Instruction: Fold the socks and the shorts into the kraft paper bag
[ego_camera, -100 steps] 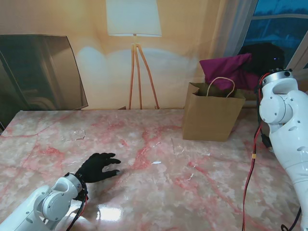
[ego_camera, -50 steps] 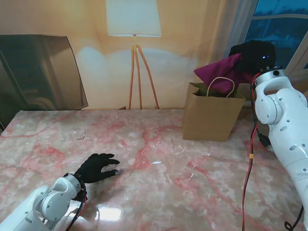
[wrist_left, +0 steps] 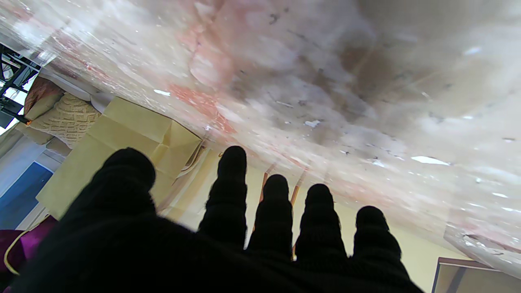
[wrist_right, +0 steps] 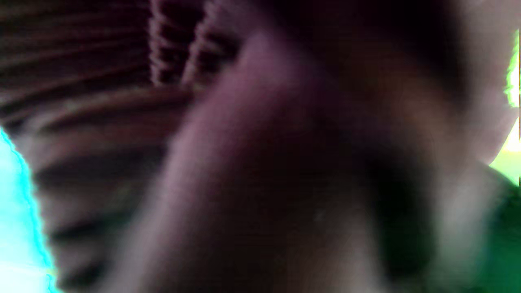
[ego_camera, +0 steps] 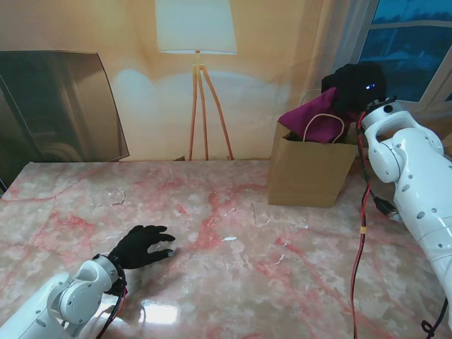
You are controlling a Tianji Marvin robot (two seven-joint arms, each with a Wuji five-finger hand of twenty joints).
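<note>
I am holding my right hand (ego_camera: 354,86) over the mouth of the kraft paper bag (ego_camera: 311,173), which is standing upright at about two o'clock on the marble table (ego_camera: 233,282), and my fingers are clamped on the maroon shorts (ego_camera: 318,121), whose bundle is sagging onto the bag's near rim by the looped cord handle (ego_camera: 323,127). My right wrist camera is showing only blurred purplish cloth pressed close, so I am judging the grip from the stand's view alone. To do this step well, I am thinking the bundle needs centring over the opening and lowering straight down before I loosen my fingers, since part of the cloth is draping toward the bag's left edge and could catch there or tip the light bag. I cannot tell where the socks are; they may be inside the bag or hidden in the bundle. My left hand (ego_camera: 142,245) is resting palm down at about eight o'clock, fingers spread and holding nothing, well apart from the bag. Beyond the table a floor lamp (ego_camera: 198,42) is standing at twelve o'clock and a dark panel (ego_camera: 56,106) is leaning at ten o'clock, neither in my way. The red cable (ego_camera: 361,240) along my right arm is hanging near the bag's right side.
</note>
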